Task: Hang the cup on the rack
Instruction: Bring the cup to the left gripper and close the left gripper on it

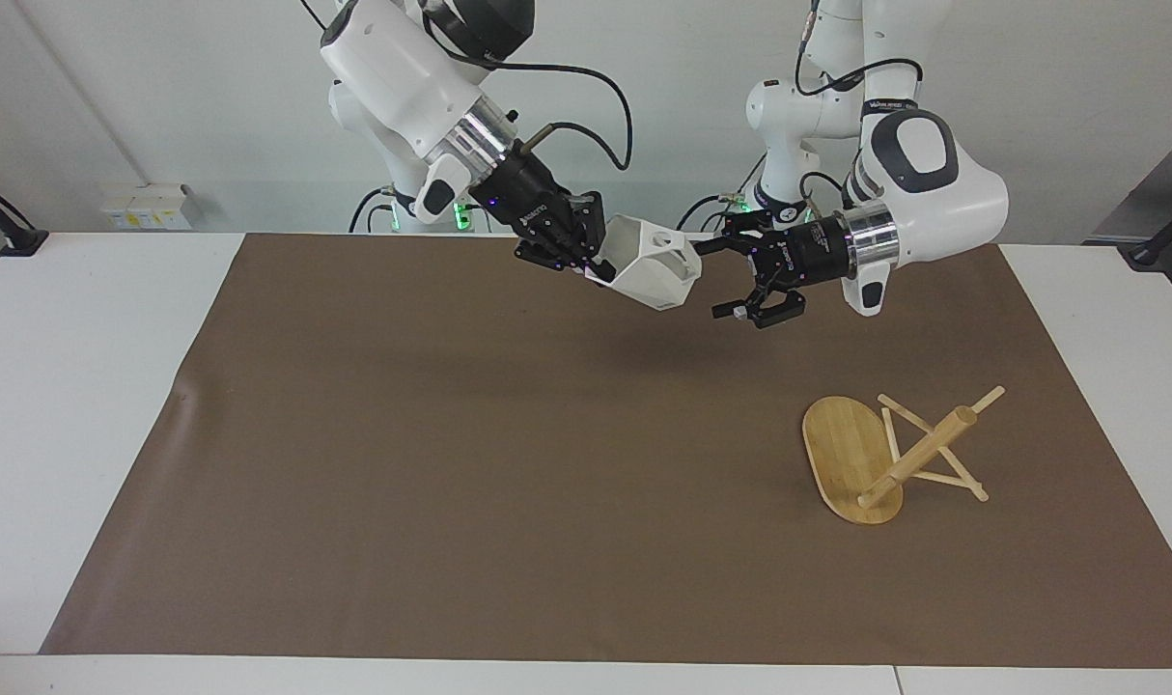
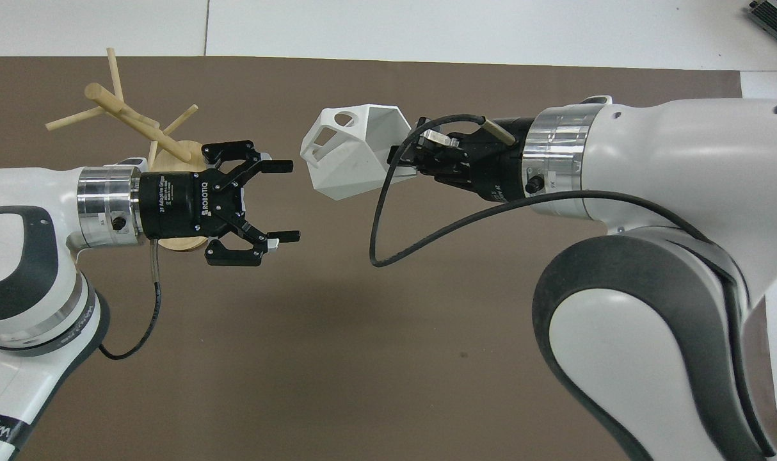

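Right hand (image 1: 586, 259): pinching cup (image 1: 652, 274) by its rim, raised over brown mat (image 1: 451, 463). Left hand (image 1: 726, 278): spread, empty, just beside cup. Rack (image 1: 885, 454): upright on mat toward left arm's end of bench (image 1: 65, 386).

The right hand (image 2: 406, 158) is clamped on the rim of the cup (image 2: 350, 152), holding it in the air on its side over the brown mat (image 2: 363, 320), the end with its round hole turned toward the left arm's end of the bench. Facing it, just apart from the cup, the left hand (image 2: 285, 202) is level above the mat with its fingers spread wide and empty. The rack (image 2: 139, 131) stands upright near the mat's corner at the left arm's end, its oval base partly hidden under the left hand.
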